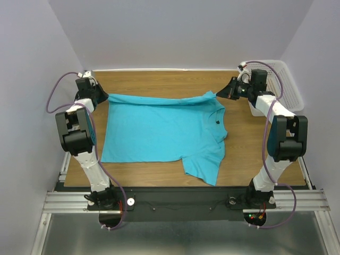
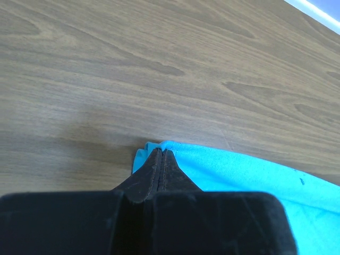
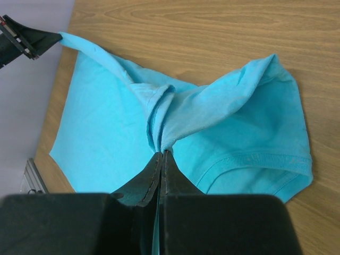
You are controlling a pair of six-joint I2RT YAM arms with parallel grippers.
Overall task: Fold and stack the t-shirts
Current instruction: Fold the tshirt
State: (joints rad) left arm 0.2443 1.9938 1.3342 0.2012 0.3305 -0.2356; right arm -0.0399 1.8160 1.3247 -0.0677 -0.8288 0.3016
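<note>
A turquoise t-shirt lies spread on the wooden table, collar and a small dark chest mark to the right, one sleeve pointing to the near edge. My left gripper is shut on the shirt's far left corner. My right gripper is shut on a bunched fold of the shirt at its far right shoulder, held just above the table. The far edge of the shirt sags between the two grippers. In the right wrist view the left gripper shows at the top left, holding that edge.
A white mesh basket stands at the far right corner of the table, behind the right arm. Grey walls close in the left, right and back. Bare wood shows beyond the shirt and along the near edge.
</note>
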